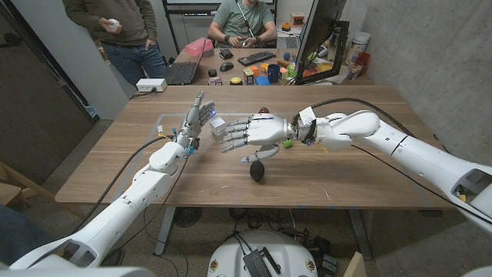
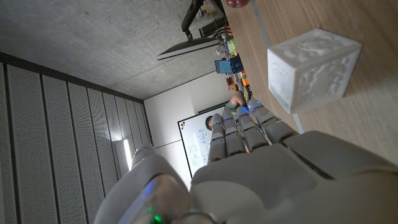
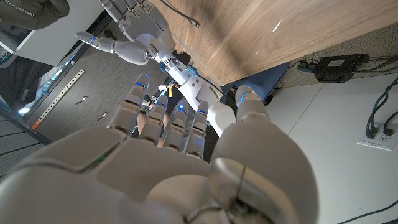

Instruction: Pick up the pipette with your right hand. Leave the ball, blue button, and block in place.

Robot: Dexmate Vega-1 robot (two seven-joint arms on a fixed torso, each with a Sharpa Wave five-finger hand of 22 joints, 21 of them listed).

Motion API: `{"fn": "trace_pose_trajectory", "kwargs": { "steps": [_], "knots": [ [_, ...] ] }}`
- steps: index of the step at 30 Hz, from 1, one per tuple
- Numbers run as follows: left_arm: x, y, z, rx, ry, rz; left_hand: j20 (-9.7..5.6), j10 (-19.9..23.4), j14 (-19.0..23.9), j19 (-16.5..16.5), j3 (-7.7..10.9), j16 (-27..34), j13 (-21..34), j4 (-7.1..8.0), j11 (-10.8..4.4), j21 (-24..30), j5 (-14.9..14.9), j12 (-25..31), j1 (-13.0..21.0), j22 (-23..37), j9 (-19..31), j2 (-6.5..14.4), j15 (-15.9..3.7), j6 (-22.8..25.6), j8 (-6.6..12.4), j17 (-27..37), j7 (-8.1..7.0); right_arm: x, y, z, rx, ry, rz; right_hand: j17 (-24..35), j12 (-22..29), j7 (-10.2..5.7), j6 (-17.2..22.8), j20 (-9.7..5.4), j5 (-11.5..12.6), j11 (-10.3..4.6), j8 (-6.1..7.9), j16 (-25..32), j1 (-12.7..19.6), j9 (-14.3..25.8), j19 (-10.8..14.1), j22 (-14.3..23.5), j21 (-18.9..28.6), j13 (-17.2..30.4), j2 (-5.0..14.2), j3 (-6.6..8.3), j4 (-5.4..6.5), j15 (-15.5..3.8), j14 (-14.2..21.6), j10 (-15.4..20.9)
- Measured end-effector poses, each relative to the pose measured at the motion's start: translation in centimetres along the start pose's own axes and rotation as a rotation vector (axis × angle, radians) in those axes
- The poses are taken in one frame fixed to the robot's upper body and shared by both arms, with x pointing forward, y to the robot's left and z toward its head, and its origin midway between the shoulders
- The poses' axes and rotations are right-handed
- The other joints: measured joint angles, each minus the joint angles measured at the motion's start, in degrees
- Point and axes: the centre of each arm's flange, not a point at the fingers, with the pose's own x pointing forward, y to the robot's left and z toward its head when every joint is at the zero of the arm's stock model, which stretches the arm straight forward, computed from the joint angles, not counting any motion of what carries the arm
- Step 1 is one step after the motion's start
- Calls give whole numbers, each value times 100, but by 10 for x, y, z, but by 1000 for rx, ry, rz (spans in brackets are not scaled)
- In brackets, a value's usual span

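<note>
My right hand (image 1: 247,132) hovers with fingers spread and nothing held, the pipette (image 1: 257,165) lying on the table just below and toward me, black bulb nearest me, stem running under my palm

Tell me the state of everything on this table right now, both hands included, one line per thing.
Right hand: open, fingers spread, raised over the table, holding nothing.
Left hand: open, fingers stretched out, holding nothing, beside the block.
Pipette: lying on the table below the right hand, not gripped.
Block: sitting on the table between the two hands, untouched.
Ball: resting on the table behind the right hand, untouched.
</note>
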Motion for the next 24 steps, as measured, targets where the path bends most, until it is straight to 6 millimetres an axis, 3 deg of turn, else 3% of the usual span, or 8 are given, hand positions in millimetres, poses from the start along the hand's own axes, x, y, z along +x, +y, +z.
{"fn": "trace_pose_trajectory", "kwargs": {
  "steps": [5,17,24],
  "knots": [
    [-1,-2,0,4,6,1,0,0,0,0,0,0,0,0,0,0,0,0,0,0,0,0,0,0,0,0,0,-3,5,0,-6,-7,25,0,-9,-9,-134,37,-3,111,-35,0,32,0,-37,0,0,28,-32,13,13,-14,-108,-127],
    [-6,-9,0,9,11,6,0,0,0,0,0,0,0,0,0,0,0,0,23,0,0,23,0,31,0,0,-31,-14,20,-1,-19,-20,71,-1,-9,-50,-235,77,-42,132,-68,0,53,-1,-144,-1,-44,27,-53,33,40,-24,-240,-229],
    [-9,-14,0,12,17,11,0,0,0,0,1,0,0,0,0,0,0,0,23,0,0,23,0,31,0,0,-31,-20,30,-3,-30,-20,102,-1,-9,-91,-276,137,-42,164,-68,0,14,-1,-488,-1,-101,26,-92,18,105,108,-478,-404]
  ]
}}
